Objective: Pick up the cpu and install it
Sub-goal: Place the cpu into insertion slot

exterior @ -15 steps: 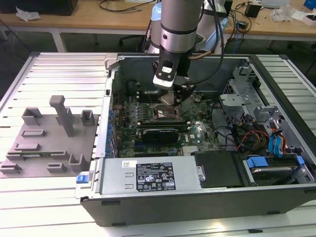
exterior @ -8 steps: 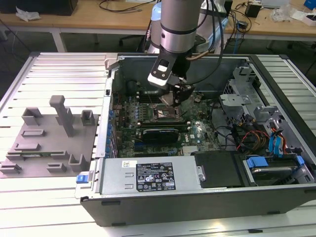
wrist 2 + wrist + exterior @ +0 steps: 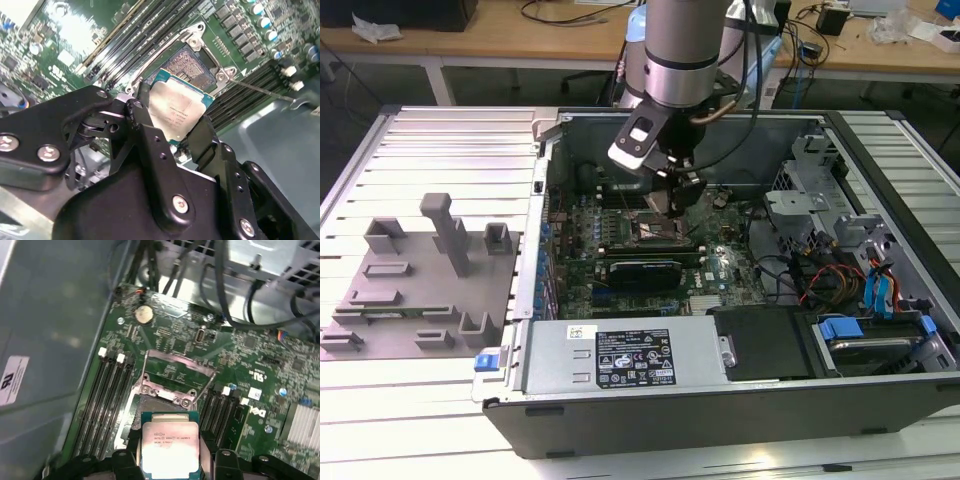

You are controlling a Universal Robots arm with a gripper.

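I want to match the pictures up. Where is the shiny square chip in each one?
Exterior view: too small to tell; the gripper hangs just above the socket.
Second wrist view: the cpu sits between the black fingers, over the socket.
First wrist view: the cpu sits between the fingers, close to the socket.
Shared landmark: the socket.

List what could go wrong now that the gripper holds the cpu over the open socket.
1. The gripper pinches the cpu only by two edges; a slip could drop it onto the socket contacts.
2. In both wrist views the cpu covers only part of the socket; if truly offset, it might seat crooked.
3. The raised retention frame stands close; the fingers may clip it going down.
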